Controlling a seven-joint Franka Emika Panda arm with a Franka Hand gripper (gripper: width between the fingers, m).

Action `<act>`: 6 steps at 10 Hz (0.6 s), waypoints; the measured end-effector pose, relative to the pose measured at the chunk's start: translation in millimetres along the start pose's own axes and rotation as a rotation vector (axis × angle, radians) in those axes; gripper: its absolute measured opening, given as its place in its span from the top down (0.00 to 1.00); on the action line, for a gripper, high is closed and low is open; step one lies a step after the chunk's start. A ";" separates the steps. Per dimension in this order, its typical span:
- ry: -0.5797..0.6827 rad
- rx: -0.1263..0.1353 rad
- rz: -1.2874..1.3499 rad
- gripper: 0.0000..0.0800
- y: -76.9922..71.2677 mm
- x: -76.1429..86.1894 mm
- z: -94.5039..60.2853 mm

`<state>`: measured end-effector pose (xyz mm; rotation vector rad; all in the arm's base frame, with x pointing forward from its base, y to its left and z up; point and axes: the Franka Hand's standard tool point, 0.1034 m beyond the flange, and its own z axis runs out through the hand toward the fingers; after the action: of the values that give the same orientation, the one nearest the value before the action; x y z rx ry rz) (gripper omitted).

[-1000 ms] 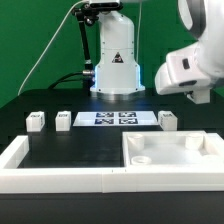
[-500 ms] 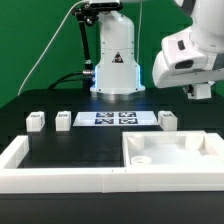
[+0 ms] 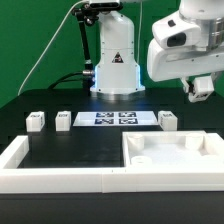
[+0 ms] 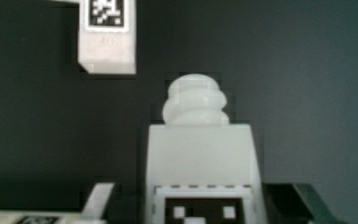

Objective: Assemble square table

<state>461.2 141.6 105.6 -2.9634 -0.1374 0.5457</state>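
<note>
White plastic is lying against the border wall (image 3: 50,180) at the exterior view's right: the square slab (image 3: 180,155). On the black table (image 3: 80,140), the first leg (image 3: 36,121) and the second leg (image 3: 64,119) are lying to the exterior view's left of the marker board (image 3: 112,118), with the third leg (image 3: 167,119) at its other end. The gripper (image 3: 203,90) is hanging high over the exterior view's right side.

In the wrist view, the gripper (image 4: 197,203) is clamping the fourth leg (image 4: 197,150) between its jaws, its threaded tip pointing away. Another leg (image 4: 108,40) is lying on the table beyond; I cannot tell which one.
</note>
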 end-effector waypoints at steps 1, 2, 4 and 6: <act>0.096 -0.002 -0.002 0.64 0.0 9.5 -2.1; 0.179 -0.009 -0.003 0.64 1.8 9.8 -1.1; 0.334 -0.017 -0.009 0.64 3.6 13.9 -0.4; 0.495 -0.017 -0.012 0.64 7.1 20.8 6.9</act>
<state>478.6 137.6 91.0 -3.0037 -0.1092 -0.1994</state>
